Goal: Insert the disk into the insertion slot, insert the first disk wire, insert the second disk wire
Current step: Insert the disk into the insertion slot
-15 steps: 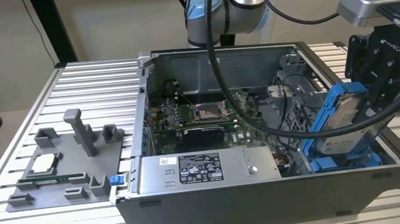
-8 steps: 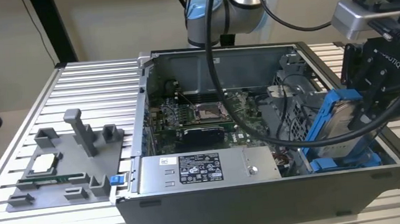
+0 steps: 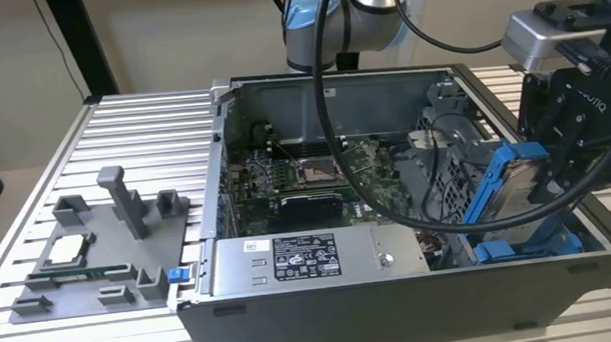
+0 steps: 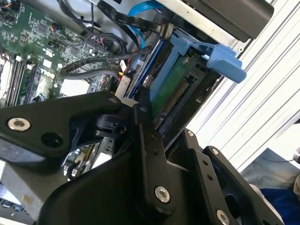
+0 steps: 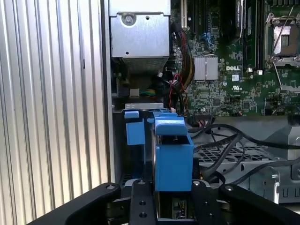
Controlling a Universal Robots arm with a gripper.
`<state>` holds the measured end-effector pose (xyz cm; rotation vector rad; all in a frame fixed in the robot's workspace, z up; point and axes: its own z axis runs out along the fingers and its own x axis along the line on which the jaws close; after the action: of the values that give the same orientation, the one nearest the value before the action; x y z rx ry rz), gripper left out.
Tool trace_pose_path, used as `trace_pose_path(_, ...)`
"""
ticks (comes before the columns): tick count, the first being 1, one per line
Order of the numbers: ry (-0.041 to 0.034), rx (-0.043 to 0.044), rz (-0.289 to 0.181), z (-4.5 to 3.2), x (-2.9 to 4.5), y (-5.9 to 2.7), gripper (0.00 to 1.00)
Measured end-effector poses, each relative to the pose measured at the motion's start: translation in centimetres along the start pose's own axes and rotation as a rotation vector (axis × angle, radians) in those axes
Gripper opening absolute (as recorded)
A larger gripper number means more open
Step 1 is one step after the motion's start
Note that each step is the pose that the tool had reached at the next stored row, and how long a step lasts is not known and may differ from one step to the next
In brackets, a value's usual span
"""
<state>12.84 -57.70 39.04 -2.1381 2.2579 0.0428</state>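
Ribbed metal desk (image 3: 119, 119) carries open computer case (image 3: 401, 301). Gripper (image 5: 169, 199) jaws pinch disk (image 5: 172, 154) by blue carrier edges. Disk held tilted, lower end near insertion slot (image 3: 521, 249) by case wall, likely angled to meet blue rails.

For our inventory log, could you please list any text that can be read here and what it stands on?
Little can be quoted reliably.
White label on the power-supply box: print too small.
Motherboard: a "DELL" logo; other white markings, too small.
In the gripper, the disk: no legible print.
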Motion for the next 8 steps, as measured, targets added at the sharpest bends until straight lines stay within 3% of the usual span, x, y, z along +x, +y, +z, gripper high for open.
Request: trace_pose_path(8,0.0,0.0,0.0,0.01,0.0,0.0,0.0)
